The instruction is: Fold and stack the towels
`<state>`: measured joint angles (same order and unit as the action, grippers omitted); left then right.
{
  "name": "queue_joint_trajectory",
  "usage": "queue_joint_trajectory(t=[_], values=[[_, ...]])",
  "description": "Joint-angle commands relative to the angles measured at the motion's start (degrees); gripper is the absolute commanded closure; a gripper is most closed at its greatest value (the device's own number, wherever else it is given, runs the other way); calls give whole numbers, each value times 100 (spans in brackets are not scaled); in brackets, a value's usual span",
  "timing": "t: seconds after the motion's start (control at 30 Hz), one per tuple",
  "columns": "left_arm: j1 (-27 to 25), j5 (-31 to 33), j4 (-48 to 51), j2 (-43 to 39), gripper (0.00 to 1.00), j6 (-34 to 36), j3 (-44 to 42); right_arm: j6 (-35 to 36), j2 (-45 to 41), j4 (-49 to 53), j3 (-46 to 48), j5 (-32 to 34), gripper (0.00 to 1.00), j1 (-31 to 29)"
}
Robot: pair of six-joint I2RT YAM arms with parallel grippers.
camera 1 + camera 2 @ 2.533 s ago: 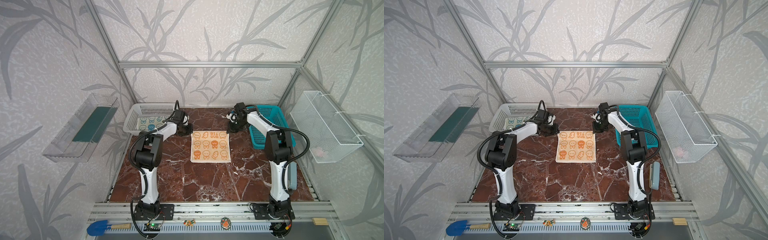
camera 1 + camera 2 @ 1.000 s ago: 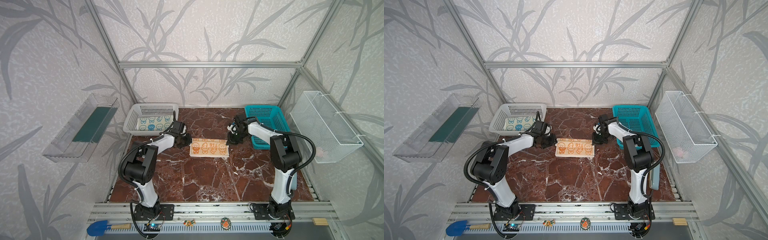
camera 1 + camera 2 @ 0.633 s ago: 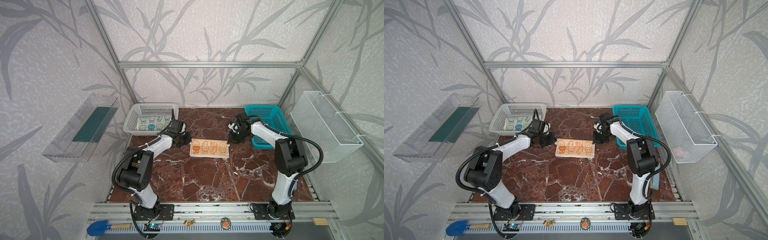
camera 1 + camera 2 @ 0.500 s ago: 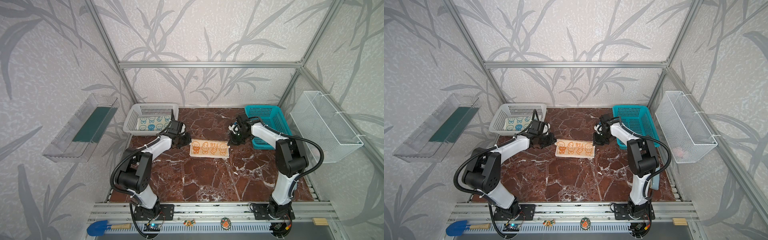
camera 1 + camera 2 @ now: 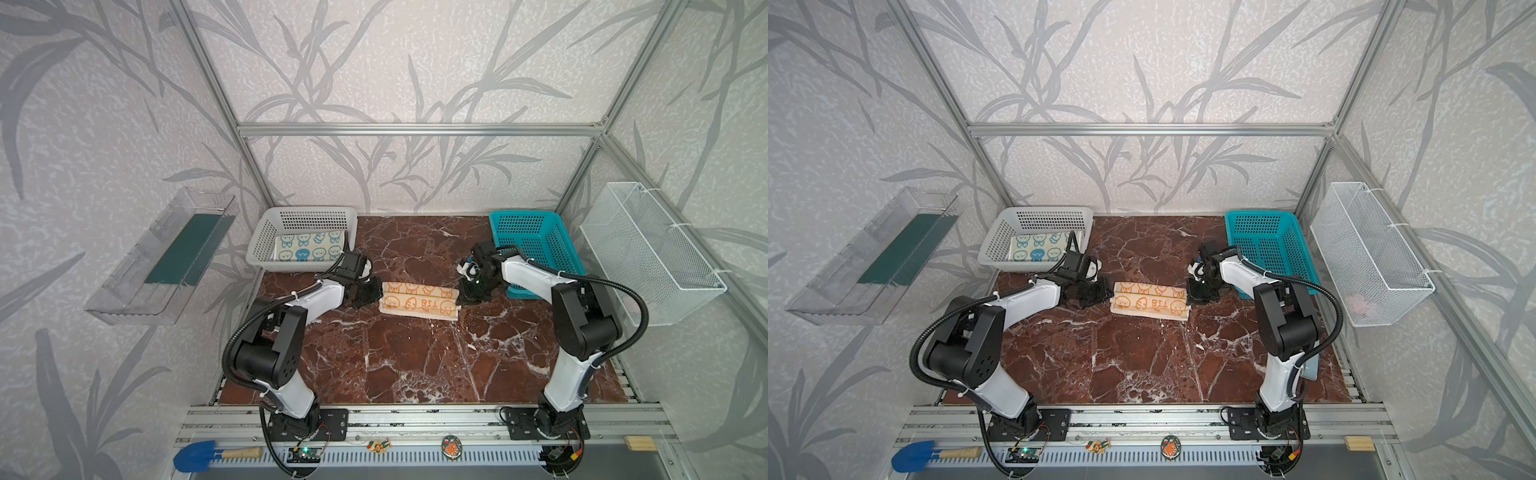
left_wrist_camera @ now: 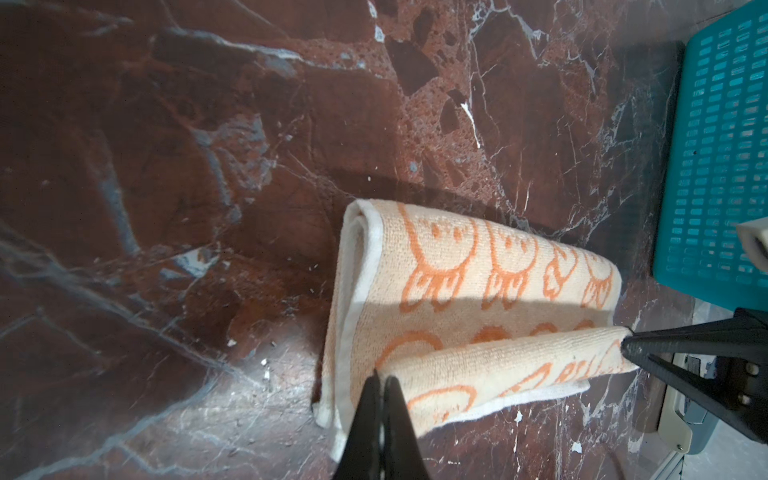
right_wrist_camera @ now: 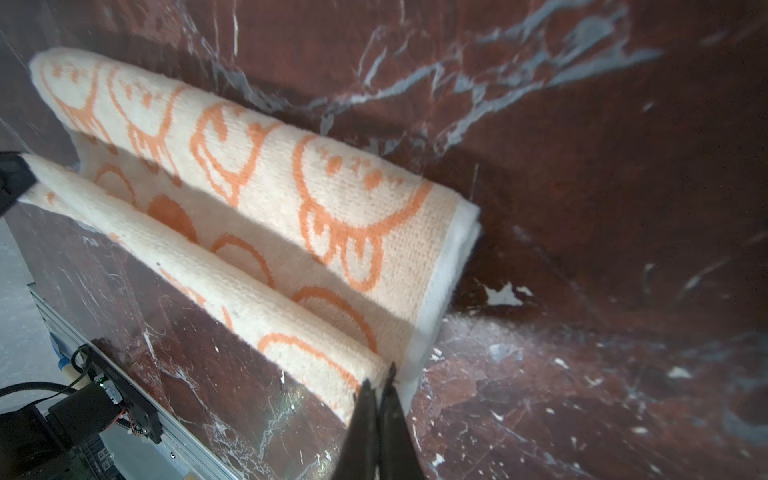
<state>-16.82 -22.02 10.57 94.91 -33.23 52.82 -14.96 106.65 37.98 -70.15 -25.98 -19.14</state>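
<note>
Your red marble desk point(image 5: 415, 365) fills the cell floor. At back left, a white basket point(image 5: 266, 245) holds a cream towel w/ blue bunnies point(image 5: 309, 247); a teal basket point(image 5: 536, 245) sits back right. Mid-desk lies the cream towel w/ orange bunnies point(image 5: 417, 301), partly folded, one fold lifted. Your left pincer point(image 6: 380, 374) & right pincer point(image 7: 378, 378) each clench an end of that fold.
</note>
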Motion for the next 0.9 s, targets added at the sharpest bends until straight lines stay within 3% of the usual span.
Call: queue_joint_trajectory(t=[0.0,0.3,0.43,0.6,0.87], values=[[30,199,-137,20,100,-79,-55,-76,-65,-44,189,188,100,-54],[30,205,-225,196,98,-96,-94,-156,22,-207,405,286,97,-161],[30,172,-189,149,78,-95,-62,-161,-69,-194,376,254,84,-167],[4,170,-60,-160,46,-121,35,-223,-505,-254,351,70,51,-207],[-347,-47,-2,-640,6,-559,326,-639,-1232,-550,479,-439,17,-312]])
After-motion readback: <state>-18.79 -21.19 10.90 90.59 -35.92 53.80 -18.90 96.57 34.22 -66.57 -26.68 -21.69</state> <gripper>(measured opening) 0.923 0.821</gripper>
